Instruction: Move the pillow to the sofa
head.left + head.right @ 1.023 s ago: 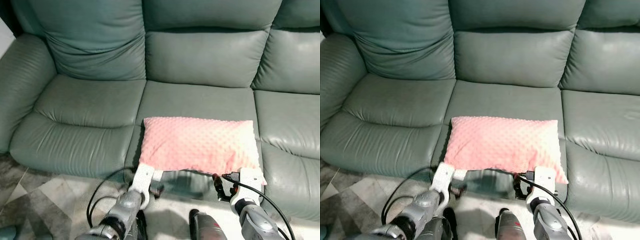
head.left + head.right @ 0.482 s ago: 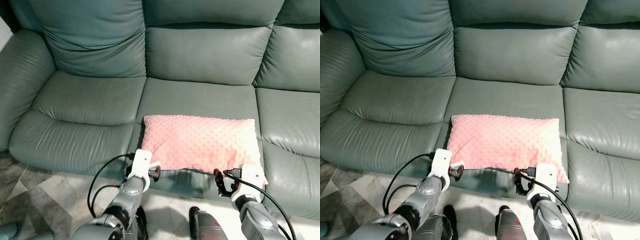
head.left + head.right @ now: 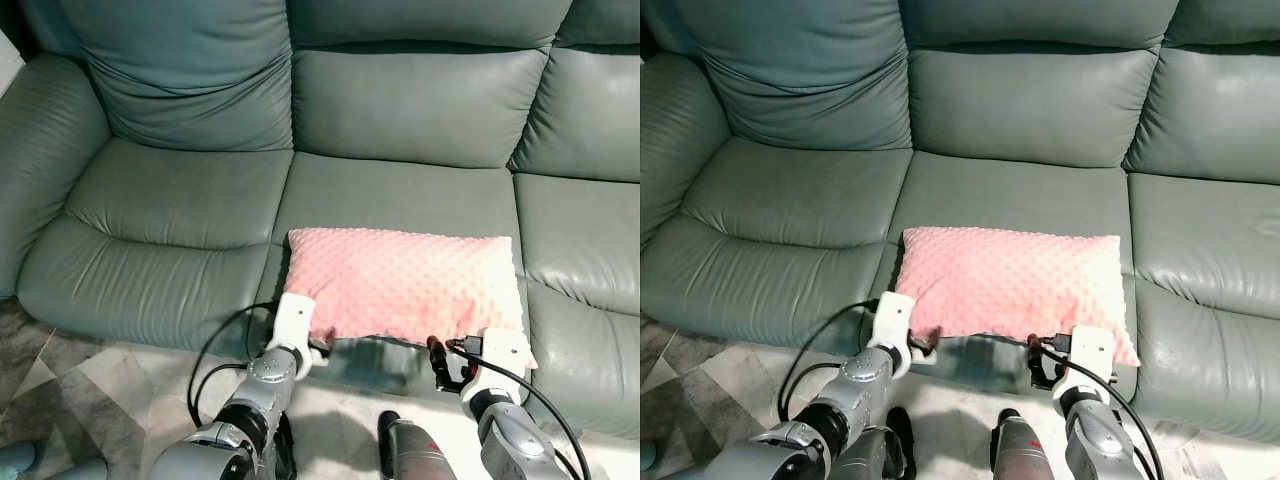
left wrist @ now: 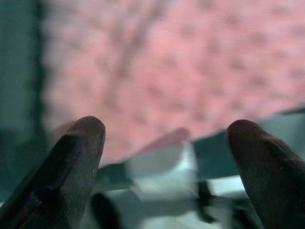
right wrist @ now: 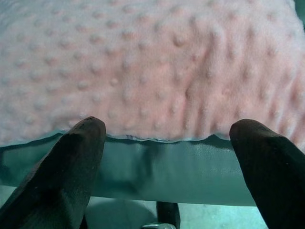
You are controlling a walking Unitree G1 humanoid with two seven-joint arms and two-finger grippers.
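Note:
A pink dotted pillow (image 3: 402, 284) lies flat on the middle seat of a grey-green leather sofa (image 3: 180, 210), its front edge over the seat's front lip. My left gripper (image 3: 320, 346) sits just off the pillow's front left corner. In the left wrist view its fingers (image 4: 76, 162) stand open with the blurred pillow (image 4: 190, 71) beyond them and nothing held. My right gripper (image 3: 440, 366) is below the front right corner. Its fingers (image 5: 71, 171) are open too, spread before the pillow's edge (image 5: 152, 67).
The sofa's left armrest (image 3: 40, 160) and backrest cushions (image 3: 410, 100) frame the seats. Marbled floor tiles (image 3: 90, 390) run along the sofa front. Black cables (image 3: 215, 350) loop from both wrists, and my own legs (image 3: 410, 455) stand close below.
Both grippers have stayed close to the pillow's front edge. The left one then shifted slightly right toward the corner. The pillow has stayed on the seat.

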